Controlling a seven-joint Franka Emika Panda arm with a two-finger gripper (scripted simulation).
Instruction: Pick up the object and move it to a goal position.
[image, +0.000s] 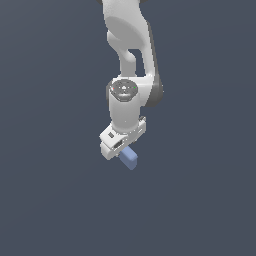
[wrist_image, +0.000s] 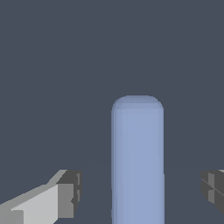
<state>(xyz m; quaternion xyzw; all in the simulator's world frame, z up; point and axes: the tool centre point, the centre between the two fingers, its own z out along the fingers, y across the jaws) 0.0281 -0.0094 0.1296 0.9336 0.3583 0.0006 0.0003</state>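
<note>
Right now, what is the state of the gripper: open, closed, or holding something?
Gripper: open. The blue block lies between its fingers with clear gaps on both sides; it holds nothing.

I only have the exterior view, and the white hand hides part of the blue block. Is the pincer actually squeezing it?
Observer: No. In the wrist view the pincer is open, and both fingers stand clear of the block.
Operator: So where is the block?
Observer: Between the two fingers, with a dark gap on each side of it.
Operator: Which way does it lie?
Observer: It runs lengthwise away from the wrist camera, and its far end looks rounded.
</note>
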